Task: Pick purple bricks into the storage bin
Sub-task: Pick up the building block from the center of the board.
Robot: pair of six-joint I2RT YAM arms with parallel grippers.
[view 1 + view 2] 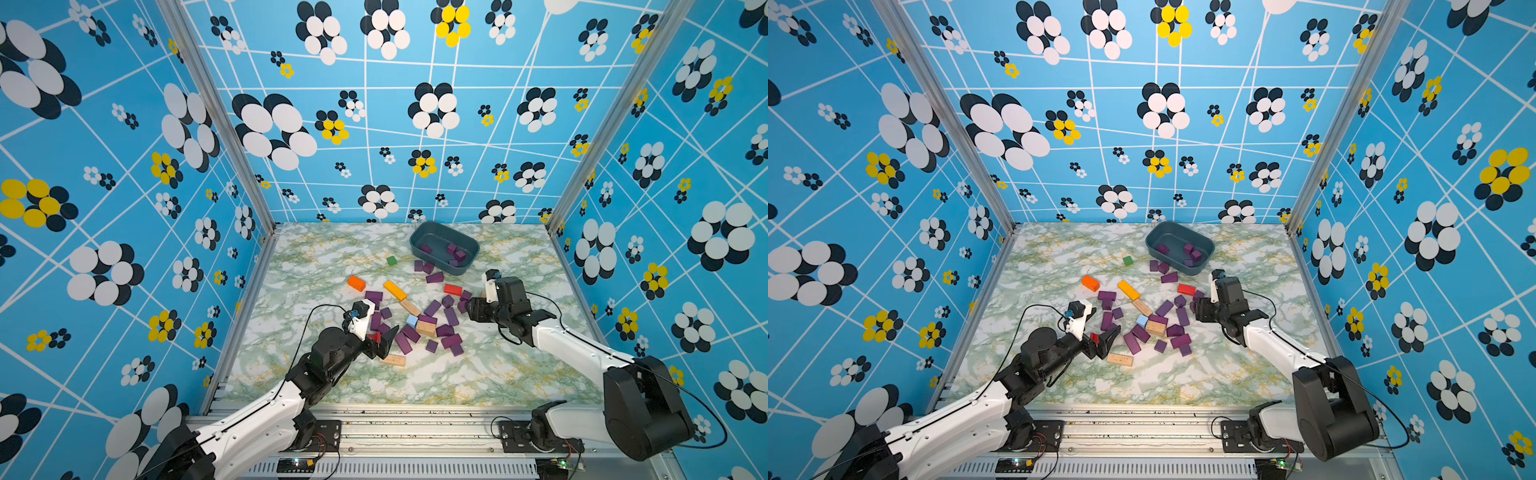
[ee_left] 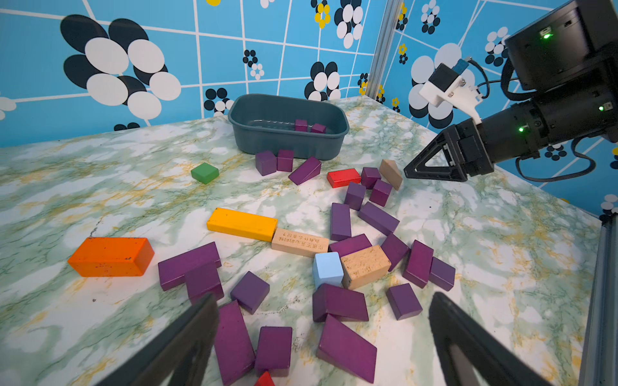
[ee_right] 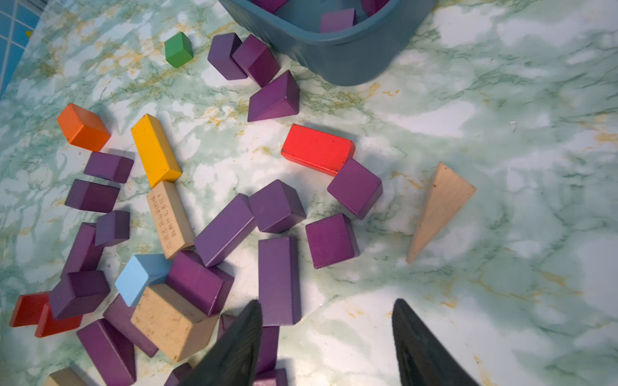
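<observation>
Several purple bricks (image 1: 440, 320) lie scattered in a loose pile mid-table; three more (image 1: 428, 270) sit just in front of the storage bin (image 1: 453, 269). The bin, a slate-blue tub at the back right, holds a few purple bricks (image 1: 457, 253). My left gripper (image 2: 322, 297) hovers open at the pile's near left edge, with purple bricks (image 2: 337, 302) on the table below its gap. My right gripper (image 3: 327, 302) is closing over bare table at the pile's right side. A long purple bar (image 3: 279, 280) lies right beside one of its fingers (image 3: 247, 331).
Mixed into the pile are an orange block (image 1: 356, 283), a yellow bar (image 1: 395, 289), a red block (image 1: 452, 289), a light-blue cube (image 1: 412, 321) and tan blocks (image 1: 425, 328). A green cube (image 1: 391, 260) sits apart. A tan wedge (image 3: 438, 207) lies near my right gripper.
</observation>
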